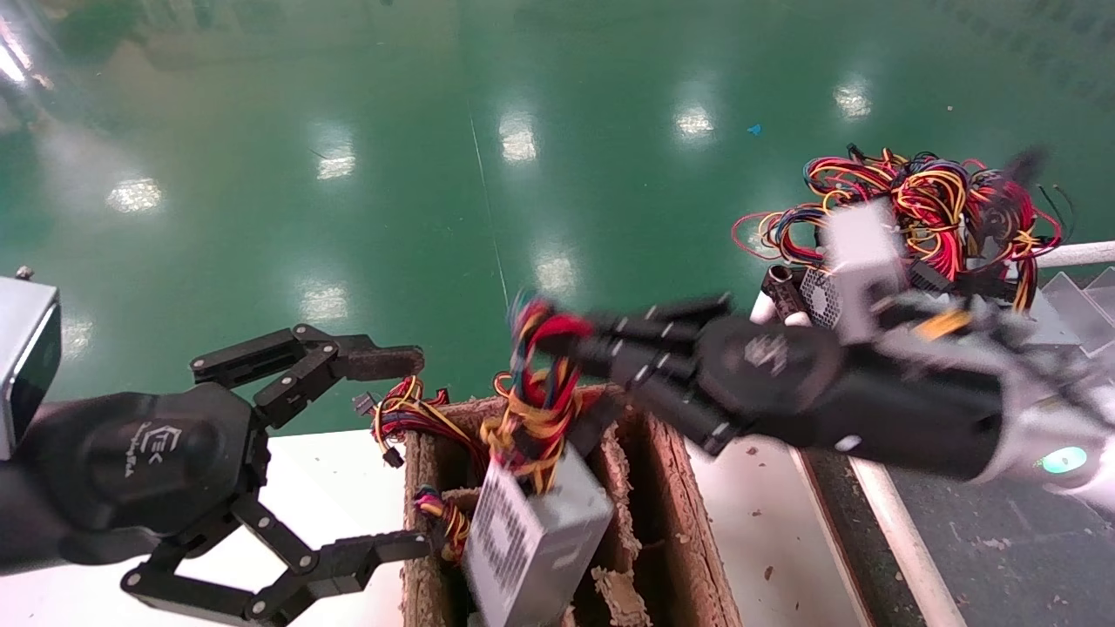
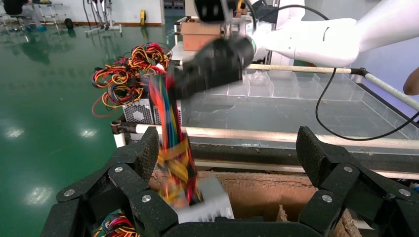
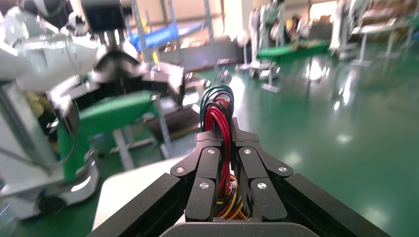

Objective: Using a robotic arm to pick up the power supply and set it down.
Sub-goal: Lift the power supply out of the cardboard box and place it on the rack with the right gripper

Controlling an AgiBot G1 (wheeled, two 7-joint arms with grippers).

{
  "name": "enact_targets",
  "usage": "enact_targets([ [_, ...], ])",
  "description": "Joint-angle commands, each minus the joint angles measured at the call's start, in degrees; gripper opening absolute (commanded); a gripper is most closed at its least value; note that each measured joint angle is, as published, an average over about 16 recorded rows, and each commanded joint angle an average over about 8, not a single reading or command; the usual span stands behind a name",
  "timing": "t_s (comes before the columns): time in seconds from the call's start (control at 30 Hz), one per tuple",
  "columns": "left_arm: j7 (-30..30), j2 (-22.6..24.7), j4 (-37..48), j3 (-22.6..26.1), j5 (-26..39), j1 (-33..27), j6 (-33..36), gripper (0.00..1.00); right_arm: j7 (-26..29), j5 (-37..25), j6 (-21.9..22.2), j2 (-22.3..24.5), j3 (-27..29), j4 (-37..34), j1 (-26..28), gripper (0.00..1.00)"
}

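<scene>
White "TEK" lettering, with a line of smaller print beside it too fine to read, marks the black body of the left gripper in the head view. A round emblem on the right gripper is blurred and unreadable. No other text can be read.

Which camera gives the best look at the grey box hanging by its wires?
The head view: the power supply shows all but its lower end, dangling over the carton. The left wrist view catches one corner behind the wires. The right wrist view shows only wires clamped in the right gripper.
</scene>
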Motion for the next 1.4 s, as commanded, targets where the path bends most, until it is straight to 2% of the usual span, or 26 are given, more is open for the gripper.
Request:
enact_targets([
  [0.03,0.0,0.0,0.0,0.0,0.0,0.0,0.0,1.00,0.7,1.9,-0.2,1.1,1.2,0.6,0.3,0.00],
  [0.23,0.0,0.0,0.0,0.0,0.0,0.0,0.0,1.00,0.7,5.4,0.0,7.4,5.1,3.9,1.6,0.00],
  [0.57,0.0,0.0,0.0,0.0,0.0,0.0,0.0,1.00,-1.3,4.4,1.3,17.6,8.3,4.0,0.6,0.00],
  [0.8,0.0,0.0,0.0,0.0,0.0,0.0,0.0,1.00,-4.8,4.4,1.6,23.4,10.6,1.5,-2.8,0.00],
  [1.4,0.0,0.0,0.0,0.0,0.0,0.0,0.0,1.00,-12.0,9.6,-0.5,35.7,17.3,-5.8,-13.4,0.00],
])
